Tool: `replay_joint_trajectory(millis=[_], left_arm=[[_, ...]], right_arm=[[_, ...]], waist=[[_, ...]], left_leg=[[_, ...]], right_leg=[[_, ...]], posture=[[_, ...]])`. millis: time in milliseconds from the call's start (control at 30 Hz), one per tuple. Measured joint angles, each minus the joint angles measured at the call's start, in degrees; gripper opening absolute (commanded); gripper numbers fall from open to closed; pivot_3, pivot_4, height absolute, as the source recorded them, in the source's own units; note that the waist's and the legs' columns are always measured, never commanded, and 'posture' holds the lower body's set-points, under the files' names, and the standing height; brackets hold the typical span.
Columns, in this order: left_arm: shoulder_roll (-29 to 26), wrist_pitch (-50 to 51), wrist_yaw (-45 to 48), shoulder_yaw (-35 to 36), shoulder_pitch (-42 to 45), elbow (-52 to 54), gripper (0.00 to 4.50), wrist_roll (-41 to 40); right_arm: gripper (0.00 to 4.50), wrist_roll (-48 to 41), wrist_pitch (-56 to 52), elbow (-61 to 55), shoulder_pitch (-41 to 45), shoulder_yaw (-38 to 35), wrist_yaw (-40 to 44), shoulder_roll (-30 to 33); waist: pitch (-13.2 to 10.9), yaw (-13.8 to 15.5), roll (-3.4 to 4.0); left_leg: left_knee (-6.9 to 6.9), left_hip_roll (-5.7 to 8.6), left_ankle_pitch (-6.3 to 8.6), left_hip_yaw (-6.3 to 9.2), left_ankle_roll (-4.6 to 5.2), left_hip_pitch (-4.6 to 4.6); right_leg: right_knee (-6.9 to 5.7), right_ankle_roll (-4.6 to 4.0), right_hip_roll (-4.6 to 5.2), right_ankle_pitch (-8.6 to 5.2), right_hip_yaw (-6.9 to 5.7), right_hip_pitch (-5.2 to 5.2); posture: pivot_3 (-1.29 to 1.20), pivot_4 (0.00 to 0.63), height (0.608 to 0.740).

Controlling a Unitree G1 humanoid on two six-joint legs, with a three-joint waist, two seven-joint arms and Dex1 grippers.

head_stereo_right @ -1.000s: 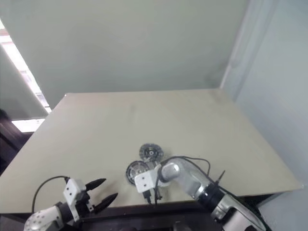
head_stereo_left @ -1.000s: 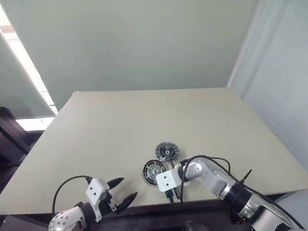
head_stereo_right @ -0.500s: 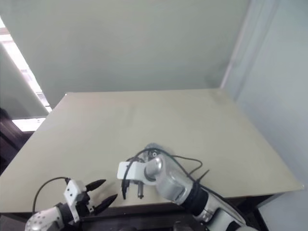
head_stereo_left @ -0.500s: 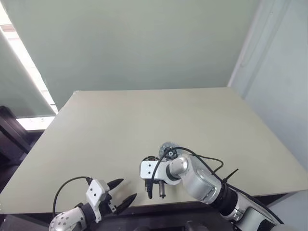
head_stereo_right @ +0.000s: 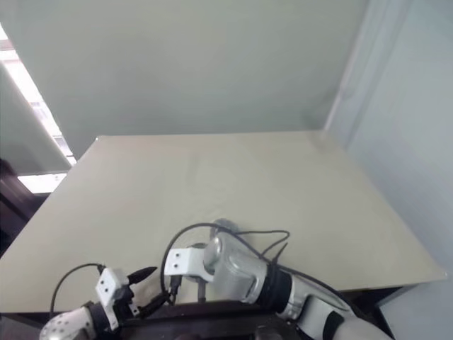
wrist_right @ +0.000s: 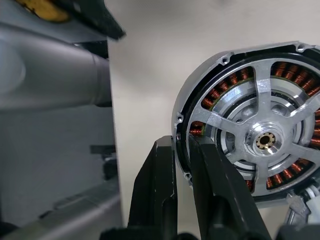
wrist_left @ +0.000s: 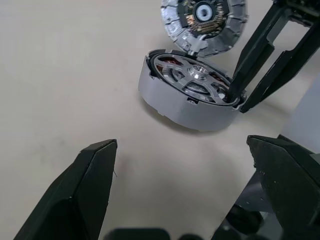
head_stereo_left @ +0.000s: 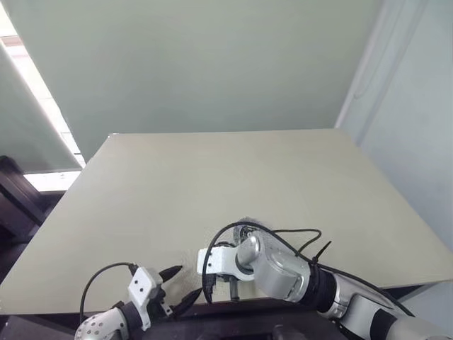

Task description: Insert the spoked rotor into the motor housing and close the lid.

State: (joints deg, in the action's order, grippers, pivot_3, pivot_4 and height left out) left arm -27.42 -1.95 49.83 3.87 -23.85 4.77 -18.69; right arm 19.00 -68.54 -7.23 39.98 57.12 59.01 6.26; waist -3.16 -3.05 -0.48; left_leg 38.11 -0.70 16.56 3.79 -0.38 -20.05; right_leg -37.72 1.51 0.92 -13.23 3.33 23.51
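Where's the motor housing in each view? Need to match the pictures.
Left eye and right eye: hidden behind the right arm near the table's front edge.
Left wrist: motor housing upper centre, spoked rotor seated in it, lid just beyond.
Right wrist: right side, housing rim pinched by the right gripper.
Shared landmark: the right gripper's black fingers at the housing rim.

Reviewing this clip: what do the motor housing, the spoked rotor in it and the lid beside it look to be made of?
Motor housing: likely cast or machined aluminium, matte silver-grey wall; copper-coloured wire windings show between the spokes.
Spoked rotor: bright brushed metal with sharp highlights and a brass-toned centre bore.
Lid: grey metallic segmented rim, probably metal, around a dark hub that may be plastic.
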Motion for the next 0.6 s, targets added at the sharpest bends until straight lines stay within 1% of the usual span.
replay_joint_trajectory(millis=[333, 600], left_arm=[[0.41, -0.53, -0.16, -0.95, 0.8, -0.53, 4.5, 0.28], [0.83, -0.6, -0.71, -1.15, 0.6, -0.54, 4.5, 0.53]], right_arm=[[0.08, -8.36, -7.06, 0.12, 0.04, -2.25, -6.42, -2.78], [0.08, -13.44, -7.89, 1.53, 0.4, -4.09, -11.63, -3.87]], waist=[[0.0, -0.04, 0.01], [0.0, -0.08, 0.01]], left_leg=[[-0.01, 0.0, 0.0, 0.0, 0.0, -0.02], [-0.01, -0.01, 0.0, 0.01, 0.0, -0.02]], right_leg=[[0.01, 0.01, 0.0, 0.0, 0.0, 0.0], [0.0, 0.0, 0.0, 0.0, -0.02, 0.01]], posture=[[0.0, 0.0, 0.74], [0.0, 0.0, 0.74]])
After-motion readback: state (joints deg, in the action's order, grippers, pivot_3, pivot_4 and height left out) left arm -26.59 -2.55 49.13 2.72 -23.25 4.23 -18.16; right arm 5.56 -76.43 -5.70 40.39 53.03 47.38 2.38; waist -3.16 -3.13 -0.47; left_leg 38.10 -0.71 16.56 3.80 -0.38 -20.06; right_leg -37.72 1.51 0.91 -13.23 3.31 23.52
